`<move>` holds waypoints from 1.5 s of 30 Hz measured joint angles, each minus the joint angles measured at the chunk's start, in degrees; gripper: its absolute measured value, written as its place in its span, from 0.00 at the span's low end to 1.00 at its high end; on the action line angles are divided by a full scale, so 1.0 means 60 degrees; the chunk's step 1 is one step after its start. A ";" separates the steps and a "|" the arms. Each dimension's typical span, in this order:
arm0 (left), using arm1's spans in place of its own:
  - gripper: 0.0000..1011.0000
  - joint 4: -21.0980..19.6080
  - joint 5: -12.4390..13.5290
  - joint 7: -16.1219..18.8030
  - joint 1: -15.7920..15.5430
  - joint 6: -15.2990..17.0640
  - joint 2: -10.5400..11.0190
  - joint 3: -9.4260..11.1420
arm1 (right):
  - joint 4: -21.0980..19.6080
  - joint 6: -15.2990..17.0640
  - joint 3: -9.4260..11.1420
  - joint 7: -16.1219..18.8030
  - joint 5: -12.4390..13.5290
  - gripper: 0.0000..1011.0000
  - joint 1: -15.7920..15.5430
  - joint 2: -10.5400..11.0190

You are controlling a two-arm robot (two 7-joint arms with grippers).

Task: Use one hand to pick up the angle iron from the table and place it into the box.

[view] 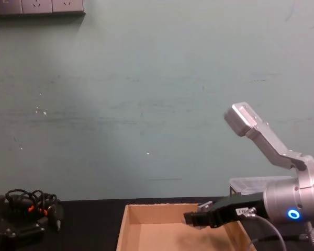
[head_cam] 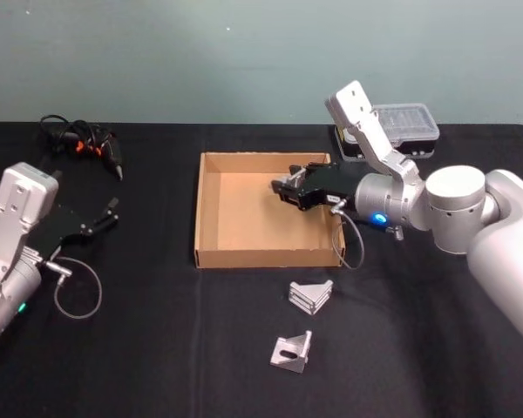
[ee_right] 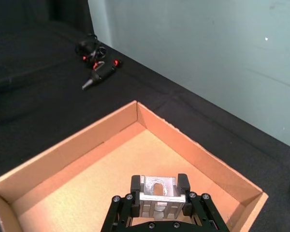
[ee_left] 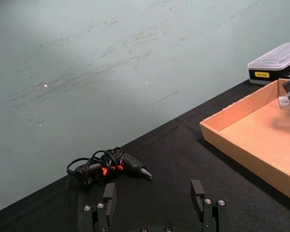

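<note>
Hidden: iron (ee_right: 158, 192) half covered, pinched by right gripper (head_cam: 281, 189) over box (head_cam: 211, 252).
Irons: 1 held, 2 on table (head_cam: 157, 348): near iron (head_cam: 292, 351), far iron (head_cam: 311, 294).
Left gripper (head_cam: 110, 214): spread, parked left.

Pale green wall (view: 146, 104) stands behind a black counter (head_cam: 139, 348).
The painted surface carries faint scuffs and scratches. A row of wall sockets (view: 37, 6) sits high on it, and soft, diffuse light falls across the matte top.

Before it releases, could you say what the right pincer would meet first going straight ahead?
Likely the box floor or far wall: the right pincer, gripping an angle iron, points across the box; depth is unclear.
</note>
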 joint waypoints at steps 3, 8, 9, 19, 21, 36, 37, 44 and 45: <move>1.00 0.0000 0.0000 0.0000 0.0001 0.0000 0.0000 0.0000 | 0.0198 0.0003 -0.0003 -0.0021 -0.0099 0.45 0.0062 -0.0091; 1.00 0.0000 0.0000 0.0000 0.0001 0.0000 0.0000 0.0000 | 0.0348 0.0029 0.0028 -0.0037 -0.0225 0.45 0.0072 -0.0158; 1.00 0.0000 0.0000 0.0000 0.0000 0.0000 0.0000 0.0000 | 0.0369 0.0029 0.0036 -0.0036 -0.0241 0.45 0.0072 -0.0166; 1.00 0.0000 0.0000 -0.0001 0.0000 0.0000 0.0000 0.0000 | 0.0427 0.0020 0.0057 -0.0026 -0.0303 0.45 0.0085 -0.0187; 1.00 0.0000 0.0000 0.0000 0.0001 0.0000 0.0000 0.0000 | 0.0421 0.0019 0.0059 -0.0025 -0.0301 0.45 0.0086 -0.0187; 1.00 0.0000 0.0000 0.0000 0.0001 0.0000 0.0000 0.0000 | 0.0390 0.0028 0.0059 -0.0026 -0.0277 0.78 0.0078 -0.0180; 1.00 0.0001 0.0000 0.0000 0.0000 0.0000 -0.0001 0.0000 | 0.0389 0.0029 0.0059 -0.0026 -0.0276 0.80 0.0078 -0.0179; 1.00 0.0000 0.0000 0.0000 0.0001 0.0000 0.0000 0.0000 | 0.0381 0.0031 0.0059 -0.0028 -0.0267 0.98 0.0072 -0.0174; 1.00 0.0000 0.0000 0.0000 0.0001 0.0000 0.0000 0.0000 | 0.0380 0.0031 0.0059 -0.0028 -0.0266 0.99 0.0071 -0.0174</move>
